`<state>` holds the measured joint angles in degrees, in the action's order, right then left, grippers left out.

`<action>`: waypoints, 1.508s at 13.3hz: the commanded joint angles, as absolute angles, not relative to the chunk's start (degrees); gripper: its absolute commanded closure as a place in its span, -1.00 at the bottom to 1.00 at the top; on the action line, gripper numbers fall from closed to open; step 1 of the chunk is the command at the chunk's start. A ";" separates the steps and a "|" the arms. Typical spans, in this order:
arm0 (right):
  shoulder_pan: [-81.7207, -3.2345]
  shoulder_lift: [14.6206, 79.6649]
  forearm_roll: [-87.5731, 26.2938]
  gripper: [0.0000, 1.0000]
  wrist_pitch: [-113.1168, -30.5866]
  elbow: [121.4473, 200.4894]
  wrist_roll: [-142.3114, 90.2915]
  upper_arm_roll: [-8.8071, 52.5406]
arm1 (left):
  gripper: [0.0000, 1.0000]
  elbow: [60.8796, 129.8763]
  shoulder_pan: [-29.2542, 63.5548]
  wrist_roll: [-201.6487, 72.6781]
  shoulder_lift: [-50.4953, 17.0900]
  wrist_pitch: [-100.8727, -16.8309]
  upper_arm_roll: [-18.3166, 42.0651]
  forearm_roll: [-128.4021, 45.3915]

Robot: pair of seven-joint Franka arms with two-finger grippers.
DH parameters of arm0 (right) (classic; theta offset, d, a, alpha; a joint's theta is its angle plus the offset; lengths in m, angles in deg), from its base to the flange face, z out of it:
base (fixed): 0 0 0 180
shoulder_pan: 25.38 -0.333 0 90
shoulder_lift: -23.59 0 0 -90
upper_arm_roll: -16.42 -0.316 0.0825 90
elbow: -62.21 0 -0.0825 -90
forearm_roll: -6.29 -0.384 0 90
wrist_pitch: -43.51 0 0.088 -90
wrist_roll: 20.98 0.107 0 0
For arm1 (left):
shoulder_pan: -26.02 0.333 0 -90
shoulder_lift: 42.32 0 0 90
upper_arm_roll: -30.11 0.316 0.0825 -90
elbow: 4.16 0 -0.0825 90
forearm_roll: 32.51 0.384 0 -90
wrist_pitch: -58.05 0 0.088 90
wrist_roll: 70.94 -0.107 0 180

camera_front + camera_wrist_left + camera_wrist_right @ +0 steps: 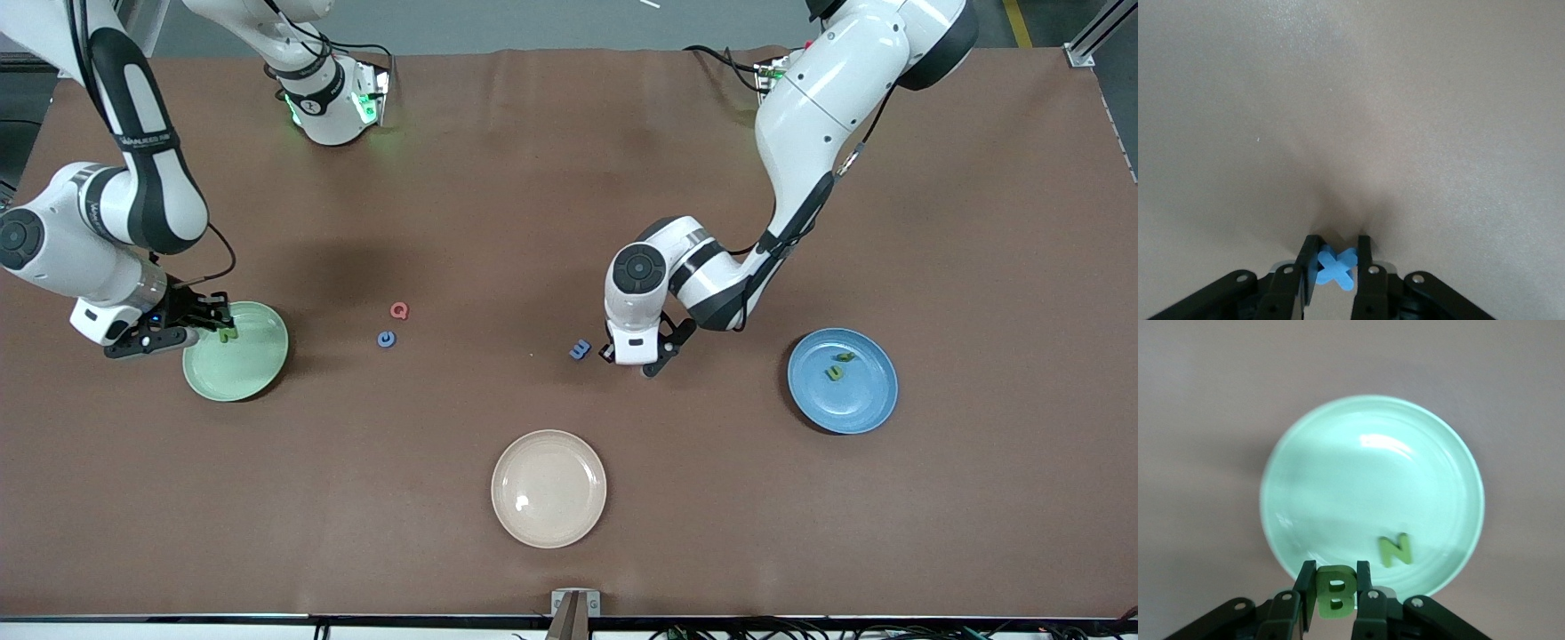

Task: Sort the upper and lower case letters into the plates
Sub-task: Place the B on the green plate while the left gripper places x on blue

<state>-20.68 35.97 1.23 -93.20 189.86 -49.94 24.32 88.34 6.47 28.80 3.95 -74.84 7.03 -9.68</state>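
Note:
My right gripper (216,322) is at the pale green plate (253,369), over the rim toward the right arm's end. In the right wrist view it (1336,568) is shut on a green letter B (1335,592); a green letter N (1395,550) lies in the plate (1358,480). My left gripper (636,356) is low over the table's middle, shut on a blue letter x (1337,268). The blue plate (867,404) holds two green letters (838,366). Loose on the table are a blue letter (580,349) beside my left gripper, a red Q (399,310) and a blue c (386,339).
A cream-beige plate (548,488) lies nearest the front camera, at the table's middle. The brown table cover (978,222) runs wide toward the left arm's end.

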 commanded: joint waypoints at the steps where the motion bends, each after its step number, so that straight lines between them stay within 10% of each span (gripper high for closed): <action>1: -18.53 38.34 1.64 0.72 -100.26 193.77 -53.31 22.92 | 1.00 89.88 6.60 29.79 3.47 -74.23 6.73 -9.49; 12: -19.23 43.81 1.02 0.46 -108.19 196.24 -53.76 22.48 | 0.98 90.32 23.80 11.19 -6.90 -59.23 6.65 -9.49; 13: -19.23 43.81 1.02 0.18 -108.02 196.16 -53.76 22.39 | 0.97 91.11 26.26 7.50 -7.34 -57.81 6.73 -9.49; 14: -19.23 43.72 1.02 -0.65 -107.93 196.16 -53.76 22.39 | 0.97 92.42 29.51 3.55 -8.13 -57.53 6.73 -9.40; 16: -19.58 42.67 1.02 -1.00 -107.14 195.98 -53.24 22.39 | 0.97 93.66 35.23 -1.83 -8.22 -57.53 6.65 -9.40; 18: -21.33 39.34 0.76 -1.00 -102.95 195.46 -51.93 22.39 | 0.51 94.89 37.44 -3.87 -8.14 -57.53 6.65 -9.40; 20: -23.61 36.96 0.76 -1.00 -98.89 194.05 -45.71 22.31 | -0.86 94.98 37.63 -2.83 -7.61 -57.62 6.73 -9.57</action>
<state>-21.42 41.24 0.96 -102.53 193.76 -50.51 22.42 93.35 38.36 -4.11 -6.24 -57.74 7.19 -9.68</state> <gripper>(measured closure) 0.018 0.683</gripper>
